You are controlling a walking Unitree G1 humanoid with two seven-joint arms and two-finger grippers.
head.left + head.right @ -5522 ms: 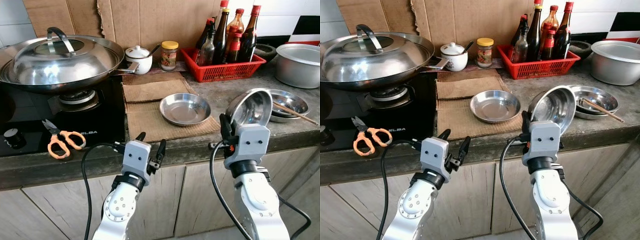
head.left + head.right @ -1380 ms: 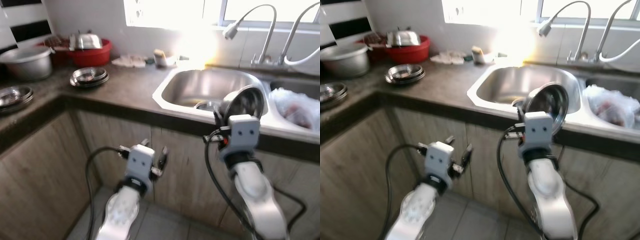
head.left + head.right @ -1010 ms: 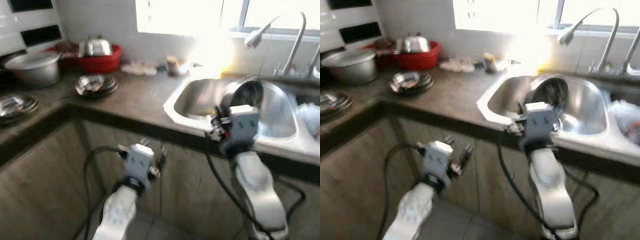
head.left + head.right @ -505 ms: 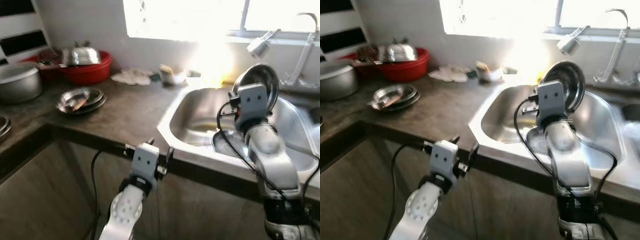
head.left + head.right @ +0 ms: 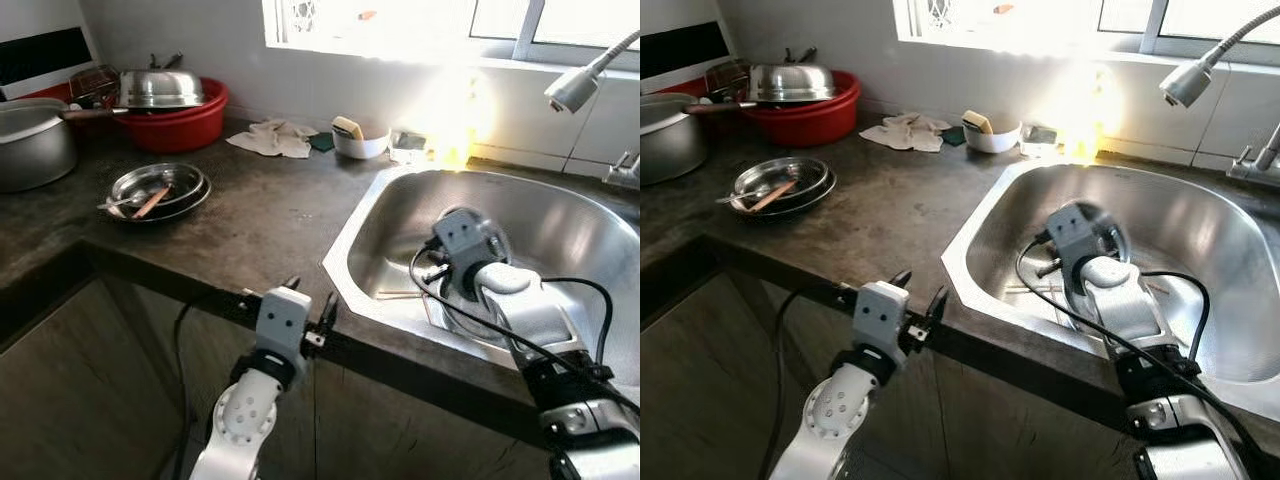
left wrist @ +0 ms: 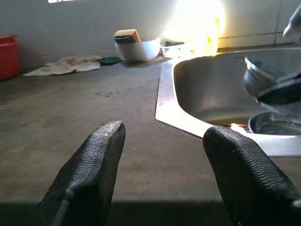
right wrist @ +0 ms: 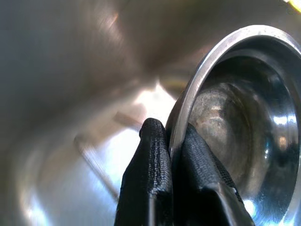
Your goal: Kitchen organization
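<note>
Steel bowl (image 7: 235, 122) rim pinched by right end effector (image 7: 175, 141) inside sink (image 5: 560, 215), left end effector (image 6: 162, 141) gaping over countertop (image 5: 240, 215)

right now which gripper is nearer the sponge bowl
Left. The left gripper hovers at the counter edge, across the counter from the sponge bowl; the right gripper is in the sink, holding a bowl.

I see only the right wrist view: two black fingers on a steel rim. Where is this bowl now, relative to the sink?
Observer: The right gripper holds the steel bowl inside the sink basin, up near its rim.
Operator: Is something under it?
Observer: Yes, another steel dish lies in the basin beside the held bowl.
Operator: And the left gripper?
Observer: The left gripper is open and holds nothing, at the counter edge outside the sink.
</note>
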